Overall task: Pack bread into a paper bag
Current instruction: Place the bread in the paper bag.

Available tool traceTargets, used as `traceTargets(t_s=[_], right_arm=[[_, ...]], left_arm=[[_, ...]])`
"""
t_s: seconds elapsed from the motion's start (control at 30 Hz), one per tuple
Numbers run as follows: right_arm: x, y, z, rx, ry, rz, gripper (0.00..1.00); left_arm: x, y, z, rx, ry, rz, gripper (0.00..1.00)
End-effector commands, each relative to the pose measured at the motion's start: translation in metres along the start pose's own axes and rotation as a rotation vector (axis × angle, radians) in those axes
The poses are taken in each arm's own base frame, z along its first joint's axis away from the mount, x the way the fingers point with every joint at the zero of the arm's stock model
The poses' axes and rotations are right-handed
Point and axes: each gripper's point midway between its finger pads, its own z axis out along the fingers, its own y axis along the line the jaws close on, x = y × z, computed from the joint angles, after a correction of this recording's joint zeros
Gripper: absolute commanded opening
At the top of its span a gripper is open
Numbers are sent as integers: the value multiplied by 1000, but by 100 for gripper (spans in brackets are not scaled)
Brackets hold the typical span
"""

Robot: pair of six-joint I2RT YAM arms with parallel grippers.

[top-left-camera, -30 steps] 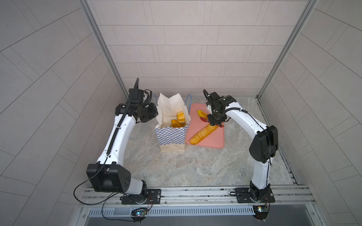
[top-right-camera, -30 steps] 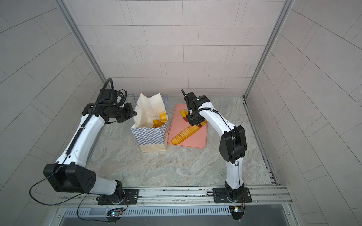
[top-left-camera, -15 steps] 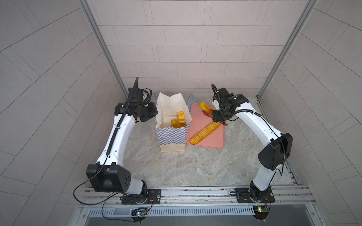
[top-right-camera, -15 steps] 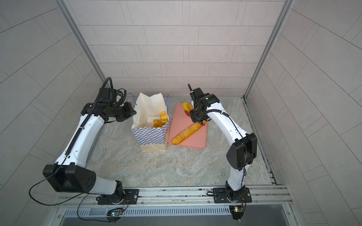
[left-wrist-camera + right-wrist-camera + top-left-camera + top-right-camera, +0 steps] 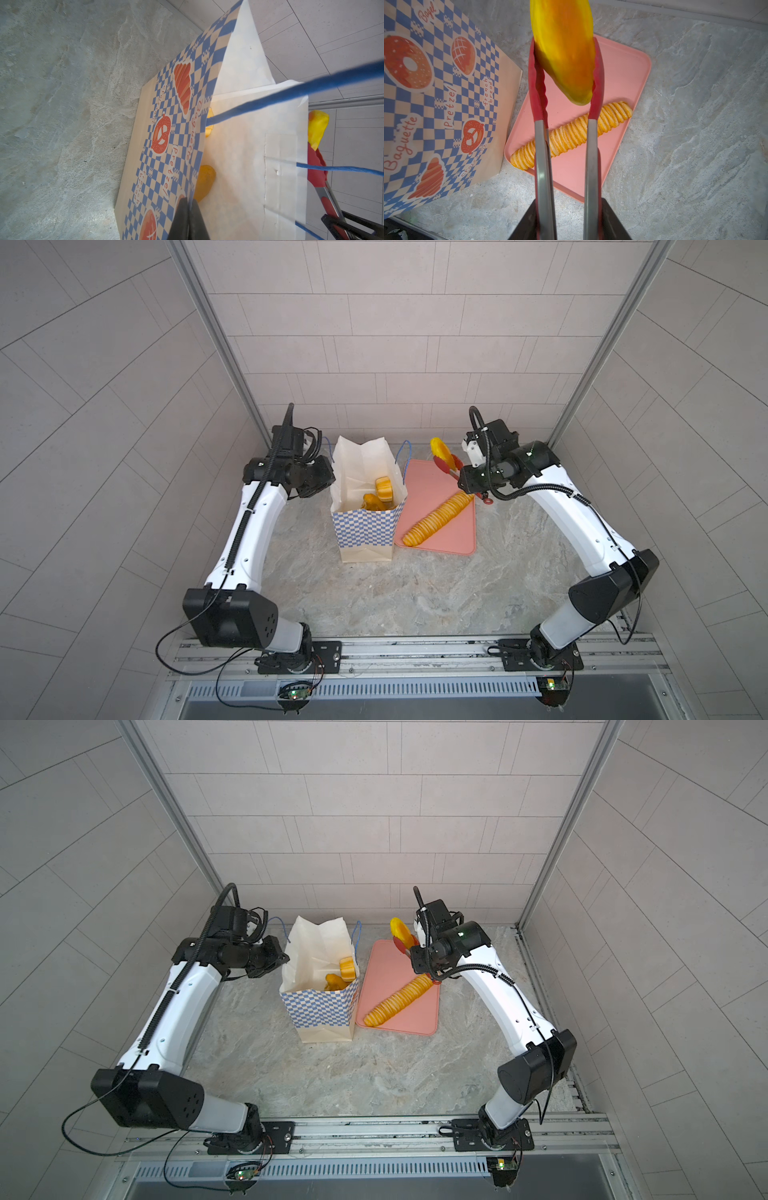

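Observation:
The checked paper bag [image 5: 365,526] [image 5: 322,1011] stands upright and open, with golden bread [image 5: 383,488] [image 5: 347,968] inside. My left gripper [image 5: 188,202] [image 5: 328,477] is shut on the bag's [image 5: 166,133] left rim. My right gripper [image 5: 568,207] [image 5: 467,481] is shut on the handles of red tongs [image 5: 538,93] [image 5: 449,466]. The tongs pinch a yellow oval roll [image 5: 564,52] [image 5: 439,447] [image 5: 399,927], raised above the far end of the pink tray [image 5: 455,535]. A long ridged baguette [image 5: 438,518] [image 5: 397,1000] [image 5: 571,135] lies diagonally on the tray.
The pink tray [image 5: 417,1019] [image 5: 625,79] lies right beside the bag on the marbled table. Blue cord handles [image 5: 291,93] stick up from the bag's rim. Tiled walls close in at the back and on both sides.
My right arm has lifted the tongs with the roll up off the tray, and its elbow has swung out to the right. The left arm and bag have not moved.

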Motion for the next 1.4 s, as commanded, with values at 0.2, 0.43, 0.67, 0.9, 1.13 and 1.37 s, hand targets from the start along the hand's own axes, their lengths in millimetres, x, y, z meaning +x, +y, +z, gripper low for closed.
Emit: traceTargets(t_s=[0.2,0.43,0.67,0.9,1.13,1.37], right_arm=[[-31,10,-58,-79,-173,58,42],[-43,21,-80,-143,-232,80,43],[-56,38,-108,-266,-330,126,43],[-66,55,-136,-385,-430,150,44],[-65,69,-147,-433,-445,130,44],[-64,92,-155,-487,-457,92,44]], left_arm=[[-2,-1,-3,7,-5,6,0],[-1,0,-3,5,1,5,0],[0,0,-3,7,2,5,0],[0,0,-3,6,0,5,0],[0,1,-2,5,-1,4,0],[0,2,-2,0,0,4,0]])
